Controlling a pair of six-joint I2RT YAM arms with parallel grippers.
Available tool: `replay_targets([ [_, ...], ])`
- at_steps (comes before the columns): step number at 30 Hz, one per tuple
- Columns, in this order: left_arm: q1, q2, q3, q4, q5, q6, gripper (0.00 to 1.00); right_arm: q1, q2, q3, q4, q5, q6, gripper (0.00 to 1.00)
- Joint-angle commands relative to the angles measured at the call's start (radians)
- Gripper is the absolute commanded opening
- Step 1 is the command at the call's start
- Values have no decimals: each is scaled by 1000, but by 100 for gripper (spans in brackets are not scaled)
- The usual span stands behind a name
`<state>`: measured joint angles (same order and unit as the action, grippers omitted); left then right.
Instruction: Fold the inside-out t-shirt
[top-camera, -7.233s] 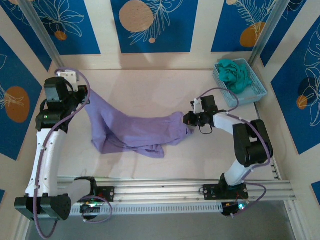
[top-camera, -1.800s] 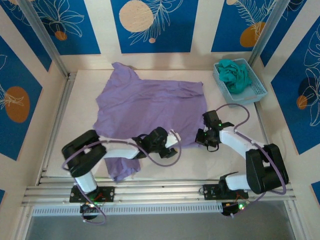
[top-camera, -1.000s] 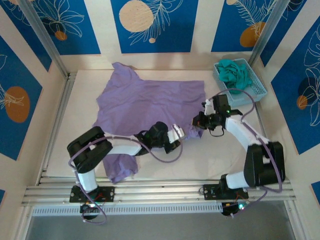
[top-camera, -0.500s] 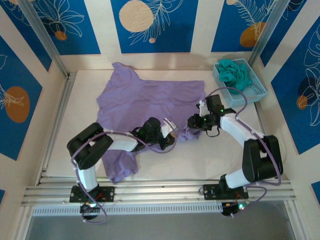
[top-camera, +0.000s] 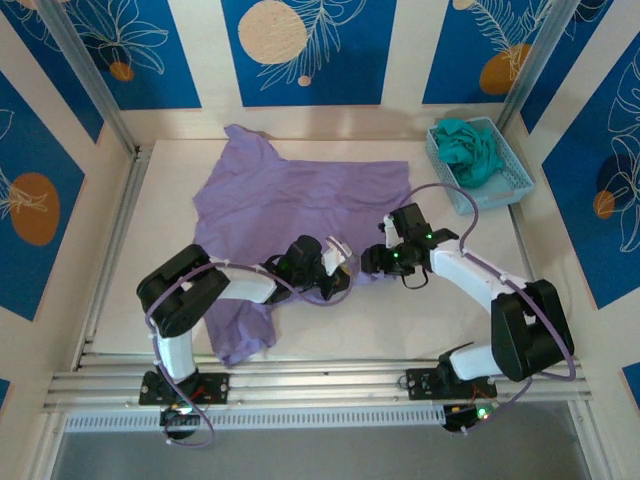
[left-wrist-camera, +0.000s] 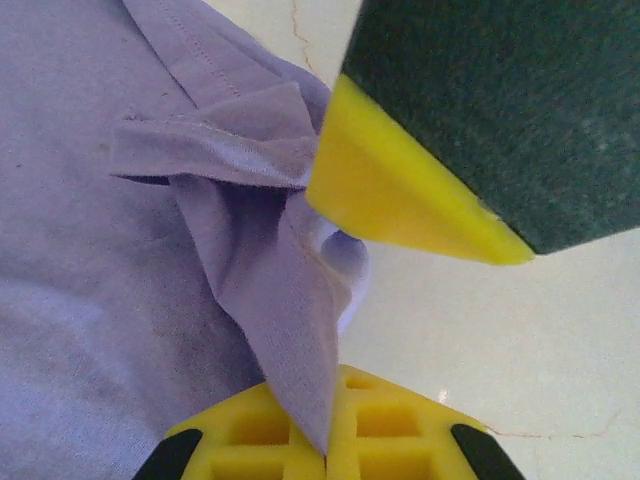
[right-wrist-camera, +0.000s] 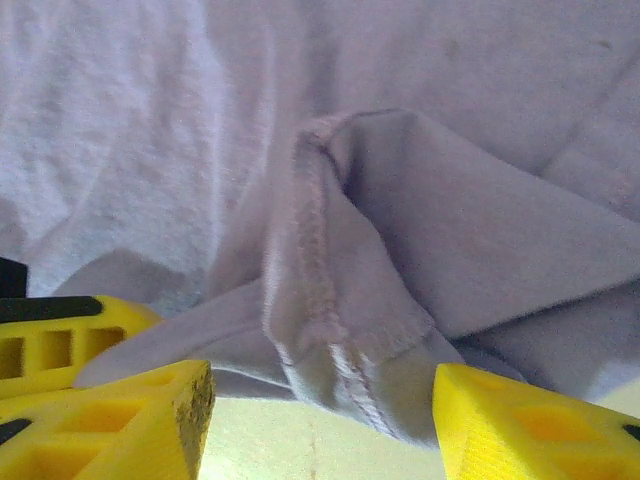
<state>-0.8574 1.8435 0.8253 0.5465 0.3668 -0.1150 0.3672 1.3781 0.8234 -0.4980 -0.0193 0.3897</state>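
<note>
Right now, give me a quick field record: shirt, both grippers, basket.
t-shirt: lavender, spread on table, near hem bunched
left gripper: shut on t-shirt hem fold
right gripper: open, straddling a hem fold, not clamped
basket: far right corner, holds teal garment

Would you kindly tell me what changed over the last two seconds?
The right end effector moved left and opened, releasing the near right corner of the light purple fabric t-shirt, now bunched. The left end effector closed on it; the teal garment is unmoved.
</note>
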Motion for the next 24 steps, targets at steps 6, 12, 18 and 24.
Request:
replay_targets([
  [6,8,16,-11,46,40,-23,0,13,-49,-21,-28,54,19,55],
  [12,8,16,-15,52,42,-27,0,43,37,29,-41,77,13,56],
  [18,8,17,-22,67,51,-34,0,50,114,86,-51,148,3,56],
  [24,9,16,-26,62,52,-29,0,32,133,121,-80,213,-17,49],
])
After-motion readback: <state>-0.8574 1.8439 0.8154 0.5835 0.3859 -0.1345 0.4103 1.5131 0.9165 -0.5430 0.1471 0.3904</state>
